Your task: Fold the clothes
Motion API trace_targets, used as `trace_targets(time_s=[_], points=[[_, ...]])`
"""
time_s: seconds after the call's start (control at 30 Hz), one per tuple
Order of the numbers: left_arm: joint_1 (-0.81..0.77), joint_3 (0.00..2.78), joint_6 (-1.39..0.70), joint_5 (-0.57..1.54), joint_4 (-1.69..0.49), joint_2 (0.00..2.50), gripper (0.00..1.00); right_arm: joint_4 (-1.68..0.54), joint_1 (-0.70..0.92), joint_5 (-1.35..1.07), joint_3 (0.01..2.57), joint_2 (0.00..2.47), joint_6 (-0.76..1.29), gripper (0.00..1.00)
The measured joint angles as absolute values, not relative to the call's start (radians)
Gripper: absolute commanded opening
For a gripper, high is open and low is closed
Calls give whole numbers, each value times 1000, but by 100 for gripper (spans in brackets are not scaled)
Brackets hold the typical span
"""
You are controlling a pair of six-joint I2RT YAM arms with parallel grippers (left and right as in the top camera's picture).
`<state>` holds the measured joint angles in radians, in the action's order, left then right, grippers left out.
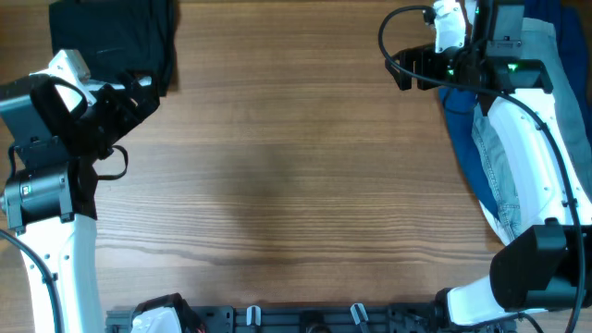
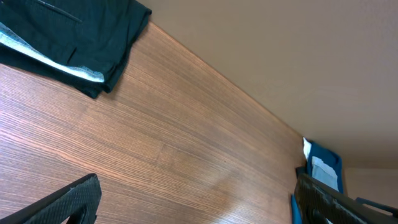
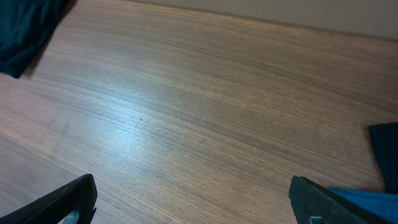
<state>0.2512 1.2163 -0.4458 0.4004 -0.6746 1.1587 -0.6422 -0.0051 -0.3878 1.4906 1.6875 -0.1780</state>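
The folded black shorts (image 1: 116, 37) lie at the table's far left corner; in the left wrist view (image 2: 68, 37) a pale grey-white waistband edge shows along the fold. My left gripper (image 1: 148, 92) is open and empty, higher than the shorts and apart from them. My right gripper (image 1: 402, 69) is open and empty at the far right, over bare wood next to the pile of royal-blue cloth (image 1: 462, 129) and light-blue denim jeans (image 1: 504, 176). The shorts also show in the right wrist view (image 3: 25, 31); blue cloth (image 3: 367, 202) shows by its right finger.
The wooden table (image 1: 296, 166) spans the view. A dark rail with hooks (image 1: 305, 319) runs along the near edge. The right arm lies over the jeans pile. A beige wall (image 2: 280, 56) stands behind the far edge.
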Motion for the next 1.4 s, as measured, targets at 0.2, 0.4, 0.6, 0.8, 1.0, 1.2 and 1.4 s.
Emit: trace_targets(time_s=[0.2,0.4,0.6,0.8,1.0,1.2,1.4], points=[[250,1216,-445,389,-751,1159,100,-642,-5,-383,1491,1687,-181,100],[134,1062,-224,323,-485,989,100,-642,-5,-380,1491,1687,-181,100],[84,641,-48,286,-255,604,100,-645,-5,-376,1491,1687,-181,99],[81,305,-209,123,-216,191,100,-642,-5,-374,1490,1687,-181,100],[79,123,-262,86,-42,76,100,-643,-5,-373,1490,1687,-181,100],[79,36,-284,74,79,17,100,-642,-5,-373,1490,1687,-181,100],[79,14,-291,55,3,14,100,-642,-5,-373,1490,1687,-181,100]])
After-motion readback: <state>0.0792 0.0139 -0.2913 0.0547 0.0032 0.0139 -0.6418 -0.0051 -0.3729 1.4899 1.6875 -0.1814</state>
